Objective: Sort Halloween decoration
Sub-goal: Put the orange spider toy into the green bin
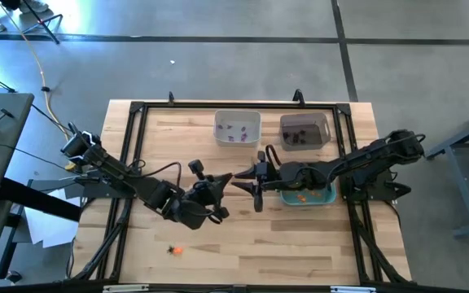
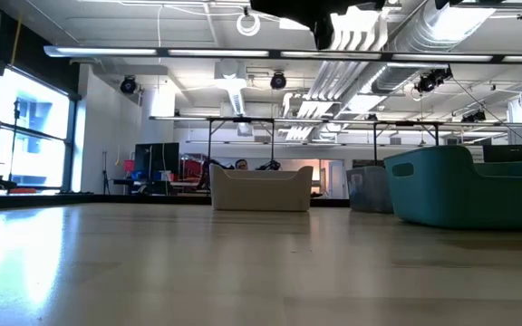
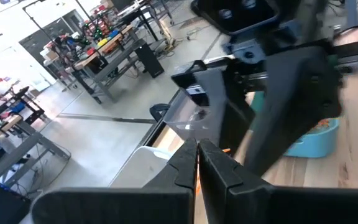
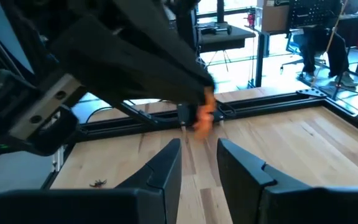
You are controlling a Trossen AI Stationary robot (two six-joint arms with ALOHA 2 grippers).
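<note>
Midair | left pincer [image 4: 205,99] pinching small orange trinket [image 4: 204,115] | right pincer [image 4: 197,163] parted

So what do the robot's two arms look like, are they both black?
Yes, both are dark, almost black. The left arm and the right arm are built of chunky jointed segments with black cables trailing from them. Each ends in a tool with two flat, wedge-shaped black fingers, and the left tool looks the same.
</note>
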